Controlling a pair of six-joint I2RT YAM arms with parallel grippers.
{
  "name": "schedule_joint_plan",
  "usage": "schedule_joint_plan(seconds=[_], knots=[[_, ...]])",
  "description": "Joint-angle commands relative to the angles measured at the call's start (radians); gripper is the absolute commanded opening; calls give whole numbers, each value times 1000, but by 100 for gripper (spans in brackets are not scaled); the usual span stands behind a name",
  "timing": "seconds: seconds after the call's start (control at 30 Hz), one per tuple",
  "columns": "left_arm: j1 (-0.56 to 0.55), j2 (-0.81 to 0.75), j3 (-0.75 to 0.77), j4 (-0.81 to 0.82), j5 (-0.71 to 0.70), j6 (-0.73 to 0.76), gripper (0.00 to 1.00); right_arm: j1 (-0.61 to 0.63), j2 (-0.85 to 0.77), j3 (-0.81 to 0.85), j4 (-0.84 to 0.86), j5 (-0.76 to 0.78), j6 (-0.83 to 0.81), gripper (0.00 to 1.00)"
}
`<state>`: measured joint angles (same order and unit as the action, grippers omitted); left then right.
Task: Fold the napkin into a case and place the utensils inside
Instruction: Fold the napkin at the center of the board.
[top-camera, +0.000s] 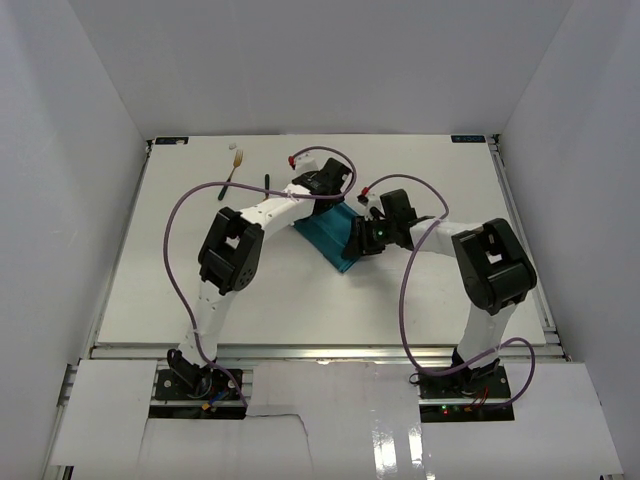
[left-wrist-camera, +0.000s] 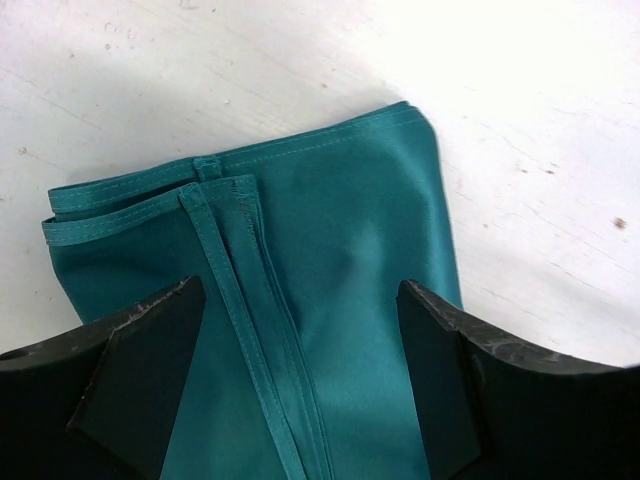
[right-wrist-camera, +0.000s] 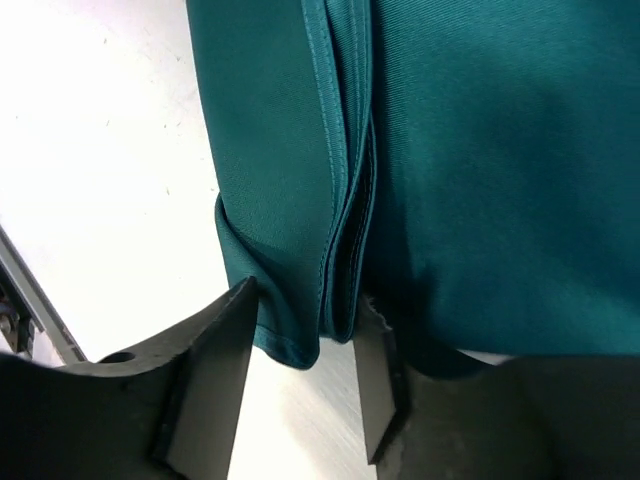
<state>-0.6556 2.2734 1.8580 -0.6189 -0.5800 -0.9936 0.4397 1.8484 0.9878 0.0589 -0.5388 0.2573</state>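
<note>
While folded napkin (top-camera: 332, 242) lies mid-table between both grippers, we note utensils sit far-left of it, well apart, nearer left arm. We see fork (top-camera: 232, 172) lying diagonal, pale head far, dark handle toward near-left. Dark sliver (top-camera: 268, 181) just right of it we take for knife, partly hidden by arm. Over napkin hovers left gripper (left-wrist-camera: 300, 310), jaws wide, holding nothing. We find right gripper (right-wrist-camera: 305, 325) half parted, stacked hem edges between jaws, seemingly unpinched. Napkin: teal, plain, stitched hems, layers gaping at right gripper's end.

White table (top-camera: 300, 300): folded napkin (top-camera: 330, 241), fork (top-camera: 233, 169)
</note>
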Motion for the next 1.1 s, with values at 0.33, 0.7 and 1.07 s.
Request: schedule_joint_plan(seconds=[0.33, 0.7, 1.07], knots=[[-1, -210, -115, 67, 42, 58, 89, -1, -238, 43, -182, 203, -76, 49], [17, -216, -209, 77, 81, 33, 57, 70, -172, 55, -192, 103, -101, 8], [47, -147, -200, 79, 143, 35, 46, 50, 20, 115, -206, 215, -81, 8]])
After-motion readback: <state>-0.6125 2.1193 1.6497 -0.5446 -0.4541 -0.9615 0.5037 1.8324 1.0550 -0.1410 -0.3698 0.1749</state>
